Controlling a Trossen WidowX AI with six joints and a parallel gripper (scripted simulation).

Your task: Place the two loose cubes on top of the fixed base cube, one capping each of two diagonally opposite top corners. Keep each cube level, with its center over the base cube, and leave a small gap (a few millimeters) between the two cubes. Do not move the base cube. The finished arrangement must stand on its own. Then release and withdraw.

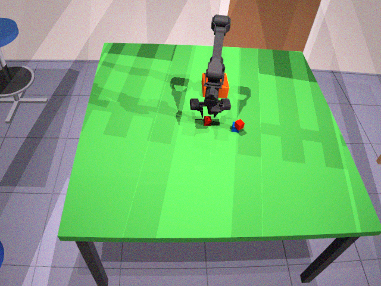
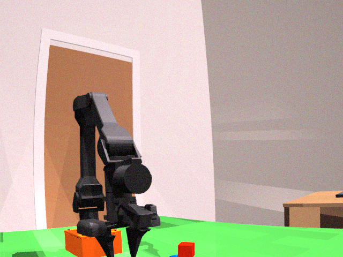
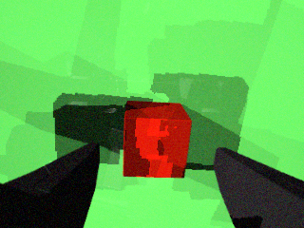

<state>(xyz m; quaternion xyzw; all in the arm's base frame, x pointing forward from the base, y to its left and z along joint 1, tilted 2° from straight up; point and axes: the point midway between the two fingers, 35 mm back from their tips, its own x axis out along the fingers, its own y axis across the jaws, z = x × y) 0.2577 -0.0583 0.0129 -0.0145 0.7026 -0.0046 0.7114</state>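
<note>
The blue base cube (image 1: pixel 234 127) (image 2: pixel 173 255) stands on the table, mostly hidden under a red cube (image 1: pixel 239 124) (image 2: pixel 186 249). That red cube rests on its top, looks level, and sits toward the right side as the top camera sees it. The other red cube (image 1: pixel 207 121) (image 3: pixel 157 147) lies on the table to the left of the base cube. My gripper (image 1: pixel 208 116) (image 2: pixel 121 255) (image 3: pixel 158 155) is open and points down just above this loose cube. In the wrist view the cube appears between the two fingertips, with green showing on both sides and no contact visible.
The orange block (image 1: pixel 224 92) (image 2: pixel 74 243) at the arm's foot stands behind the gripper on the green table (image 1: pixel 196 185). The base cube with its red cube is a short way to the gripper's right in the top view. Dark arm shadows fall around the loose cube.
</note>
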